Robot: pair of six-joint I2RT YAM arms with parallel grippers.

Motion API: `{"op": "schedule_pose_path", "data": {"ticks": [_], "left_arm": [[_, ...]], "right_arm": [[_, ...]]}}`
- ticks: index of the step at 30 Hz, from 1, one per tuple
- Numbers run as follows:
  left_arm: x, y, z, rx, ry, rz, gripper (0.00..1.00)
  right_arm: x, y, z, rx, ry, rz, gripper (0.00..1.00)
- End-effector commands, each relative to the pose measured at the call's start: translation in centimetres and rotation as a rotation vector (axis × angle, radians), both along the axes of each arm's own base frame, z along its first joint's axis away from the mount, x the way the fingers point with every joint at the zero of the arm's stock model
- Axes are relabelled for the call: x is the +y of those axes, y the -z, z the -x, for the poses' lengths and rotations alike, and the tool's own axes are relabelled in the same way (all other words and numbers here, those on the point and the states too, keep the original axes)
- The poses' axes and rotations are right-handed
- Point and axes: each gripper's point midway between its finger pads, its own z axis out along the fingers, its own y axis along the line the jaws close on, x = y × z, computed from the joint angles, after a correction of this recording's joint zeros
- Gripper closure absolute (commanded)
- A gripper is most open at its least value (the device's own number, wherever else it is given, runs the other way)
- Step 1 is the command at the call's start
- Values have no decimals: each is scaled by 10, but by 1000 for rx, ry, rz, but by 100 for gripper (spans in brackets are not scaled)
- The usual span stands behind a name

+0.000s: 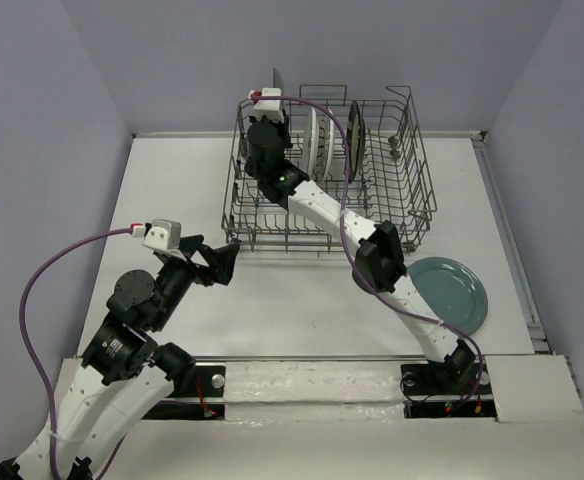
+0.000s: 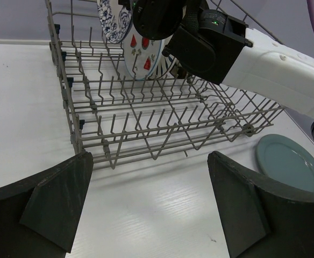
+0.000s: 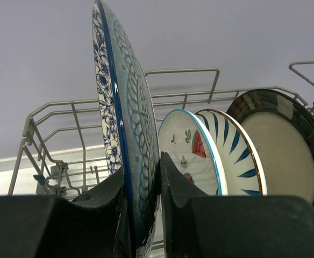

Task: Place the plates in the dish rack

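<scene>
Your surface [image 1: 272, 300] carries the dish rack [image 1: 272, 235] toward 12 o'clock. Inside it three plates stand on edge in a row toward 3 o'clock: the fruit plate [image 3: 186, 150], the striped plate [image 3: 237, 156] and the dark plate [image 3: 286, 150]. The blue floral plate [image 3: 133, 140] stands upright at the rack's 11 o'clock corner, and your right hand [image 3: 143, 183] has its jaws pinched onto the rim. The teal-grey plate [image 1: 450, 292] lies flat on the surface at the rack's 4 o'clock. Your left hand [image 2: 149, 199] hovers at the rack's 7 o'clock, spread wide and empty.
</scene>
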Motion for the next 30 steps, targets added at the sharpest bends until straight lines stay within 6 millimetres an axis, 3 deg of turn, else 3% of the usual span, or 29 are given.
{"op": "schedule_pose_path", "data": {"ticks": [1, 19, 20, 24, 29, 30], "left_arm": [[0, -7, -4, -32, -11, 7, 1], [-1, -6, -5, -29, -5, 5, 1], [-1, -6, -5, -28, -5, 3, 1], [-1, -6, -6, -27, -9, 4, 1], [-1, -4, -8, -18, -15, -1, 1], [-1, -4, -8, -19, -18, 1, 1]], "right_arm": [[-4, -63, 11, -172, -11, -224, 93], [19, 17, -1, -58, -14, -149, 93], [27, 28, 2, -41, -37, -125, 93], [34, 24, 11, -65, -50, -94, 93], [30, 23, 12, -62, -35, -78, 79], [31, 24, 12, -61, -38, -85, 70]]}}
